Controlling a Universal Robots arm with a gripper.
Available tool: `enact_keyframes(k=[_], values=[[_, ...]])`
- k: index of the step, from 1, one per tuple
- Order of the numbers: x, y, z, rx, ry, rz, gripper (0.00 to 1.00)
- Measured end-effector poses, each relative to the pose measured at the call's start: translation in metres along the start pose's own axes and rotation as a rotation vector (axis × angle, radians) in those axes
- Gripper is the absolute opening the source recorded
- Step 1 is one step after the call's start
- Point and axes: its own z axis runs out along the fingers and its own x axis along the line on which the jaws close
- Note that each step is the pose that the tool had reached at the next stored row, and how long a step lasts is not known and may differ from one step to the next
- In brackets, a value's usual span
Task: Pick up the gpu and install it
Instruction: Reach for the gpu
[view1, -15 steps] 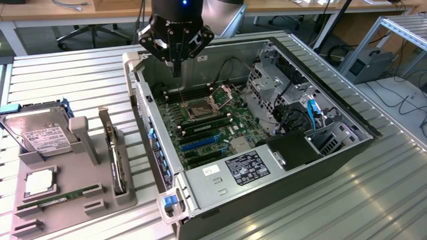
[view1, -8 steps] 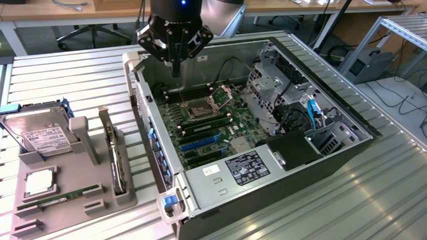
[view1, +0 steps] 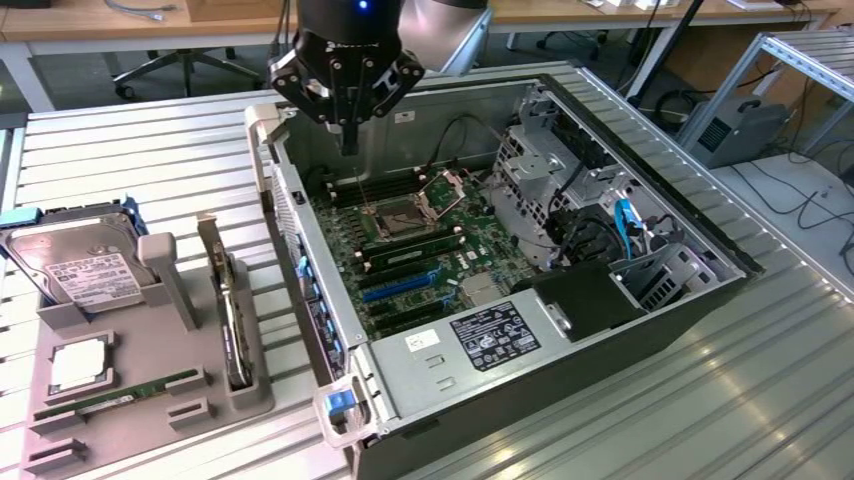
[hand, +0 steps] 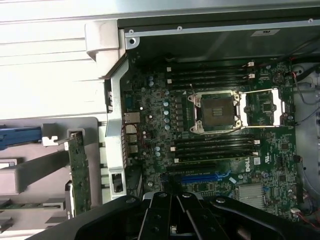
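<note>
The gpu (view1: 234, 320) is a thin dark card standing on edge in a slot of the grey holder (view1: 160, 400), at the exterior view's left of the open computer case (view1: 561, 340). Its metal bracket strip is at the far end. My gripper (view1: 350, 138) hangs above the case's far left corner, over the motherboard (view1: 414, 250), with its fingers shut and nothing between them. In the wrist view the gpu (hand: 80, 170) stands in the holder outside the case wall. There my gripper (hand: 172, 207) shows as closed black fingers at the bottom edge.
The holder also carries a silver hard drive (view1: 87, 270), a processor chip (view1: 80, 362) and a green memory stick (view1: 114, 397). Inside the case are the open processor socket (view1: 400, 215), blue expansion slots (view1: 400, 287), a drive cage (view1: 534, 170) and cables. Ribbed metal tabletop (view1: 120, 160) surrounds everything.
</note>
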Motion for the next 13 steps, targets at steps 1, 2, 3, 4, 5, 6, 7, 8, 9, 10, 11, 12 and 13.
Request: enact_keyframes(k=[1,2,3,4,5,6,7,8,9,10,11,12,13], values=[[0.0003,0.0000,0.0000,0.0000,0.0000,0.000,0.11],[0.0005,0.0000,0.0000,0.0000,0.0000,0.000,0.11],[0.0008,-0.0001,0.0000,0.0001,0.0000,0.000,0.11],[0.0011,-0.0001,-0.0001,0.0000,0.0000,0.000,0.11],[0.0014,-0.0001,-0.0001,0.0001,0.0001,0.000,0.11],[0.0017,-0.0001,-0.0001,0.0000,0.0000,0.000,0.11],[0.0021,-0.0001,-0.0001,0.0000,0.0000,0.000,0.11],[0.0024,-0.0002,-0.0001,0.0000,0.0000,0.000,0.11],[0.0027,-0.0002,-0.0001,0.0001,0.0001,0.000,0.11],[0.0029,-0.0002,-0.0001,0.0000,0.0000,0.000,0.11],[0.0031,-0.0002,-0.0001,0.0000,0.0000,0.000,0.11],[0.0034,-0.0003,-0.0001,0.0001,0.0001,0.000,0.11],[0.0036,-0.0003,-0.0001,0.0000,0.0000,0.000,0.11]])
